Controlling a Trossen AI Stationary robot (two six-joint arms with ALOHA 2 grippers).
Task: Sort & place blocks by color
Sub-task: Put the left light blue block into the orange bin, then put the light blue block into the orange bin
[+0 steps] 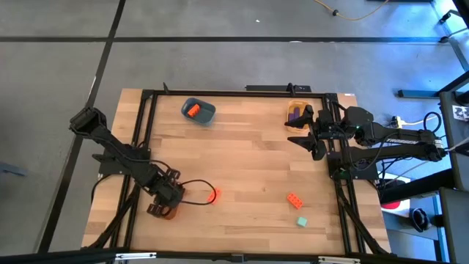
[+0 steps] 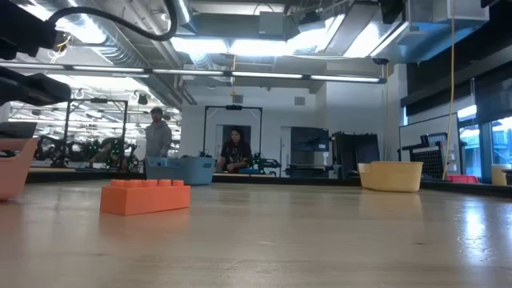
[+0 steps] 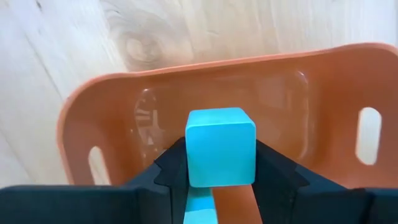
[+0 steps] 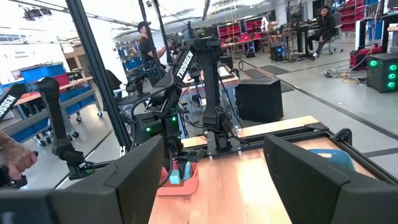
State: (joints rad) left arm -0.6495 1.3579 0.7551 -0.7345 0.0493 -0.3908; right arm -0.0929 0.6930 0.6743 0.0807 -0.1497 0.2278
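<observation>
My left gripper [image 1: 164, 206] hangs at the table's near left, over the orange bowl [image 3: 311, 87], shut on a teal block [image 3: 221, 146]. An orange-red block [image 1: 294, 199] and a second teal block [image 1: 301, 221] lie flat on the table at the near right. Another orange-red block [image 1: 213, 195] lies near the left gripper. My right gripper [image 1: 311, 141] waits open and level at the far right, holding nothing. My left gripper pinches the teal block by two opposite side faces [image 3: 189, 163], one finger [image 3: 169, 169] on each side. The fingers come from above, pointing steeply down. The block is lifted clear, upright, above the inside of the orange bowl.
A blue bowl [image 1: 198, 111] with an orange-red block in it stands at the far left. A yellow bowl [image 1: 297, 114] with purple blocks stands at the far right beside the right gripper. A black cable [image 1: 196, 192] loops above the table by the left gripper. People show beyond the table.
</observation>
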